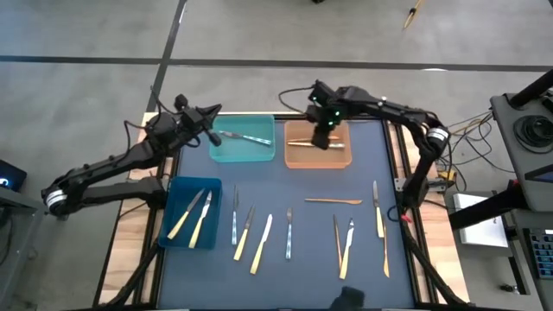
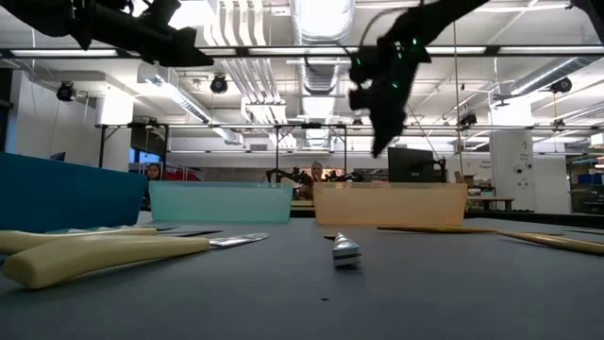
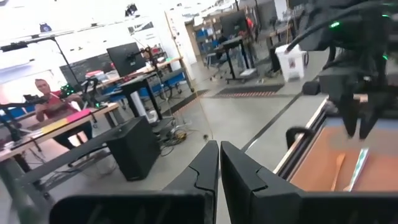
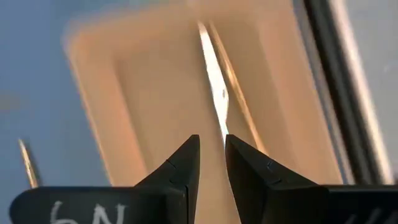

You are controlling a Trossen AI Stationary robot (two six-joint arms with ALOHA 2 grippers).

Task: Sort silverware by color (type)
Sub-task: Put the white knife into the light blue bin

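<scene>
Several pieces of silverware lie flat on the dark mat in a loose row, among them a pale yellow knife (image 1: 262, 244), a silvery grey piece (image 1: 289, 231) and an orange-tan piece (image 1: 333, 201). Two pale yellow pieces (image 1: 193, 217) lie in the blue bin (image 1: 172, 226). One silvery piece lies in the teal bin (image 1: 226, 152), and orange-tan pieces (image 1: 316, 144) in the orange bin (image 1: 294, 159). My right gripper (image 4: 212, 152) hangs high over the orange bin, pointing down, with a narrow gap between its fingers and nothing in it. My left gripper (image 3: 219, 163) is shut and empty, raised beside the teal bin's left end.
The three bins stand along the mat's far and left parts. The near middle of the mat (image 1: 302, 276) holds silverware. Wooden table edges (image 1: 130, 233) flank the mat. A person (image 3: 46, 102) sits at a desk in the room beyond.
</scene>
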